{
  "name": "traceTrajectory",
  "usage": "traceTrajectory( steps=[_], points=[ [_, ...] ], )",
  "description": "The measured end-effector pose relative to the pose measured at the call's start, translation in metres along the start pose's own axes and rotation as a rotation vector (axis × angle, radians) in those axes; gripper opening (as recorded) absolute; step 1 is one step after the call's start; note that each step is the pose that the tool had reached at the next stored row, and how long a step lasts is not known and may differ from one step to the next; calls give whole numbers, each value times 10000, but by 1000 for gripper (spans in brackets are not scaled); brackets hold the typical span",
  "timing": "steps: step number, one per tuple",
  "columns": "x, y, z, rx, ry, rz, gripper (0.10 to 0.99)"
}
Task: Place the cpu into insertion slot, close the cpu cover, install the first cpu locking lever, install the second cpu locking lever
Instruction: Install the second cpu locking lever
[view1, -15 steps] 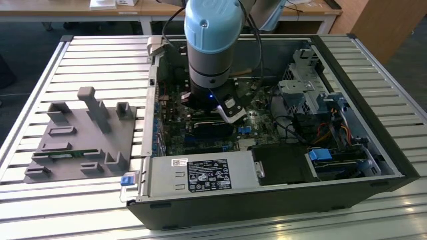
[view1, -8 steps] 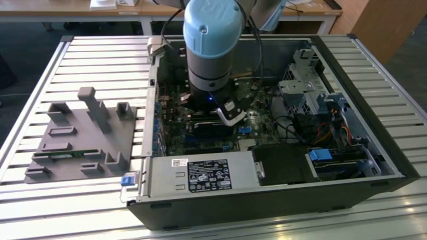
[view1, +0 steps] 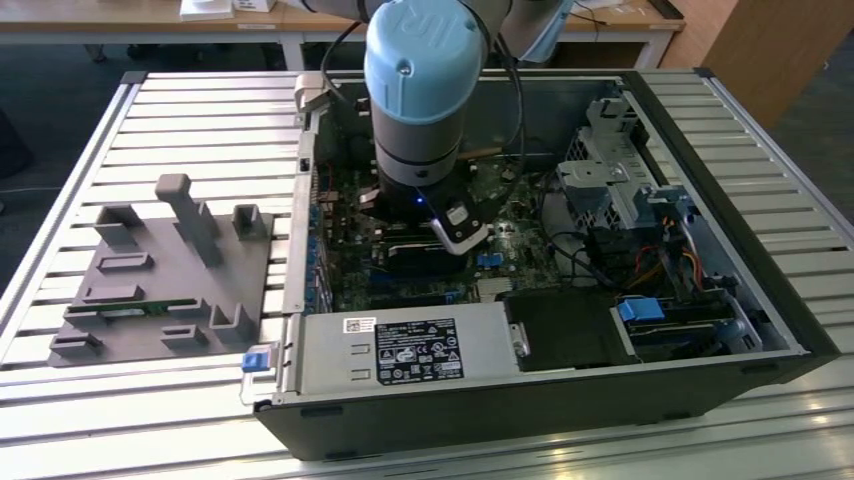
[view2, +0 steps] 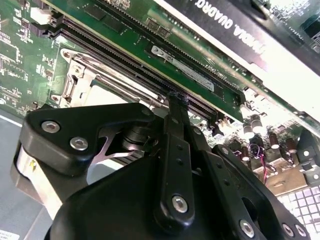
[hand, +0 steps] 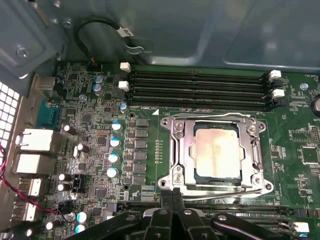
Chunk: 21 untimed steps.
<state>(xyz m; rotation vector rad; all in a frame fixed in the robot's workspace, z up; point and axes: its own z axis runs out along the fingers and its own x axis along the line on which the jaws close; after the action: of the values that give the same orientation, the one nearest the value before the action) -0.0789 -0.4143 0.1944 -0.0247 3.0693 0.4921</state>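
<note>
Down inside the open computer case (view1: 747, 300), the arm (view1: 420, 90) is standing almost upright over the motherboard (hand: 100, 165), its gripper (hand: 173, 196) hanging just short of the socket. In the first wrist view the two fingers (hand: 167, 200) are lying pressed together, tips touching, nothing caught between them. Those tips are hovering at the socket's near edge, right by the lever bar running along that side.

The cpu (hand: 216, 151) is sitting flat in the socket, just beyond the fingertips, its dull grey top showing through the window of the cpu cover (hand: 178, 150). That silvery frame is lying down around the chip, closed over it. Past the socket, farther from the gripper, the memory slots (hand: 200, 85) are running crosswise.

In the second wrist view the black finger linkage (view2: 172, 165) is blocking most of the socket; the fingertip is resting near a long black slot (view2: 150, 75). Outside the case, well off from the arm, a grey fixture block (view1: 167, 275) is sitting on the slatted table (view1: 214, 120).
</note>
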Motion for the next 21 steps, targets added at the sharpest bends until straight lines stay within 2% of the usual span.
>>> traceTrajectory(
  steps=[8,21],
  points=[
    [23,-8,24,-93,-7,0,106],
    [26,-16,49,-329,-13,7,106]
  ],
)
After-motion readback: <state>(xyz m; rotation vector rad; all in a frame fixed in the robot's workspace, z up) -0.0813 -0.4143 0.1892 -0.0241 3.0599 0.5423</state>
